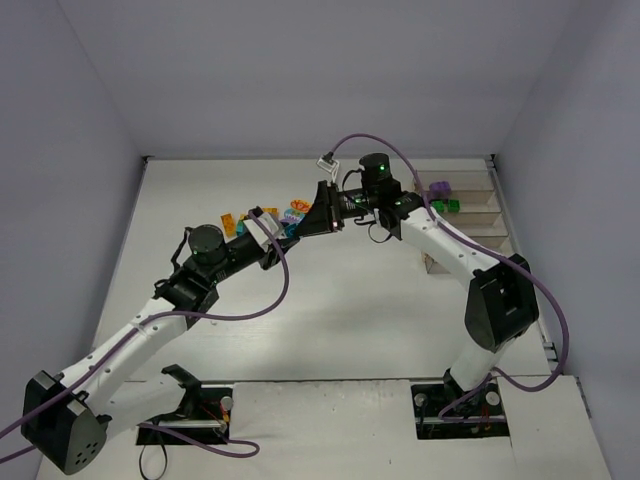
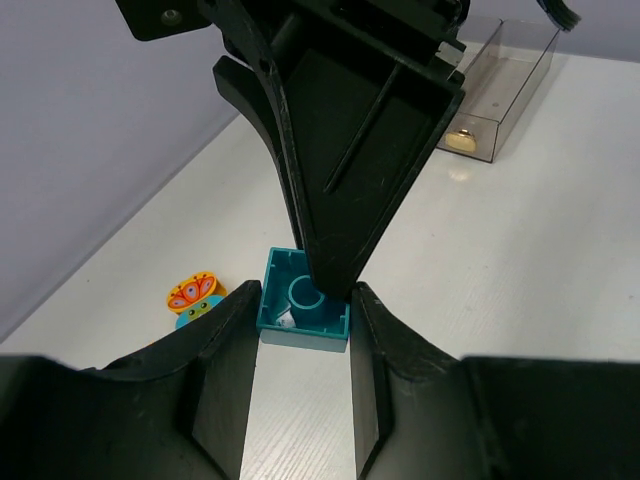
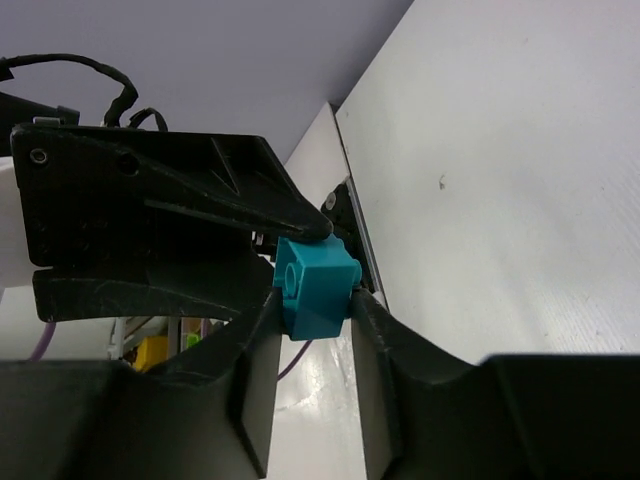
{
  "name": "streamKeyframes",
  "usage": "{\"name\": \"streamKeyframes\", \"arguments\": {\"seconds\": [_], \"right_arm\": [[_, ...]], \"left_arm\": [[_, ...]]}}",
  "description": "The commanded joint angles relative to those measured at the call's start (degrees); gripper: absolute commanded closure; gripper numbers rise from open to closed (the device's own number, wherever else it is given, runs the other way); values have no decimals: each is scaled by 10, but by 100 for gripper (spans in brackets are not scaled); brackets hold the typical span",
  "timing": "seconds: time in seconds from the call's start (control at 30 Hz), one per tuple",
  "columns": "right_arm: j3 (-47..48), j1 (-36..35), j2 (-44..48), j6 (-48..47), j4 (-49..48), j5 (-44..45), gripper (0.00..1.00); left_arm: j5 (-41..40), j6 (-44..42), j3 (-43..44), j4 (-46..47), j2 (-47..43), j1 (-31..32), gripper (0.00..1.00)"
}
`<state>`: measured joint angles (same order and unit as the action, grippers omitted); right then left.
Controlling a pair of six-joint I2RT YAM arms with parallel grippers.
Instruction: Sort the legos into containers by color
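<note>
This looks like a handover. The teal square plastic brick (image 2: 305, 312) is hanging in the air above the far middle of the white desk (image 1: 350, 320), clamped from two directions at once. The left hand (image 2: 303, 300) is pinching it firmly across two sides. The right hand (image 3: 313, 300), set crosswise to it, is pressing its fingers (image 3: 255, 350) against the other two faces, so both hands are gripping the same brick.

By my judgement, the next move is calling for the left hand to let go and back off toward the desk's left edge before the right hand pulls away; otherwise the two are risking a tug on the brick. After that, the brick is heading for the row of clear smoky plastic rectangular bins (image 1: 470, 235) standing along the desk's right edge, up toward the far right corner. A purple brick (image 1: 437, 187) is lying in the farthest bin and a green brick (image 1: 446, 206) in the next, so teal is probably calling for one of the two nearer bins.

The bins are sitting close against the right wall, so the open room is lying on their desk-middle side. A loose pile of small coloured bricks (image 1: 296, 209) is lying near the far edge, just beneath the meeting hands.
</note>
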<state>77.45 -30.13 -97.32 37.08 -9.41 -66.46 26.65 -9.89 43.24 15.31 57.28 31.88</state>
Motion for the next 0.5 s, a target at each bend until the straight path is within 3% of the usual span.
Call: {"name": "streamKeyframes", "arguments": {"seconds": [0.0,0.03,0.13,0.17,0.23,0.27,0.33,0.47], "right_arm": [[2,-7,6,0,-41,-20,74],[2,-7,8,-3,-42,-16,85],[1,-6,8,-8,-41,-11,100],[0,-6,9,-10,-41,-6,100],[-4,-2,10,-17,-40,1,100],[-7,2,13,-20,-39,14,100],[-19,24,20,-28,-32,40,100],[-40,90,47,-65,12,133,100]], "left_arm": [[10,12,15,65,-7,8,88],[10,14,16,61,-6,9,88],[6,19,12,58,-6,9,83],[3,25,11,59,-6,9,72],[-7,30,4,61,-7,9,62],[-13,42,3,61,-7,9,45],[-28,54,1,54,-7,9,32],[-66,85,-6,40,-12,8,23]]}}
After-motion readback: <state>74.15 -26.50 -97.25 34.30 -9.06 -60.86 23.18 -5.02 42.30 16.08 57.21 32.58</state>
